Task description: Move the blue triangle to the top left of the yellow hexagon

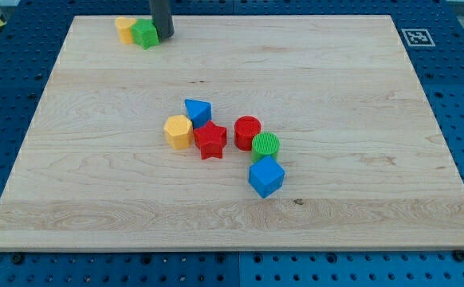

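The blue triangle (198, 111) lies near the board's middle, touching the upper right of the yellow hexagon (178, 131). A red star (210, 140) sits just right of the hexagon and below the triangle. My tip (165, 35) is at the view's top, far above these blocks, right next to a green block (146, 33).
A yellow block (125, 29) touches the green block's left at the top left. A red cylinder (247, 131), a green cylinder (266, 147) and a blue cube (265, 177) run down to the right of the star. The wooden board (359, 159) lies on a blue pegboard table.
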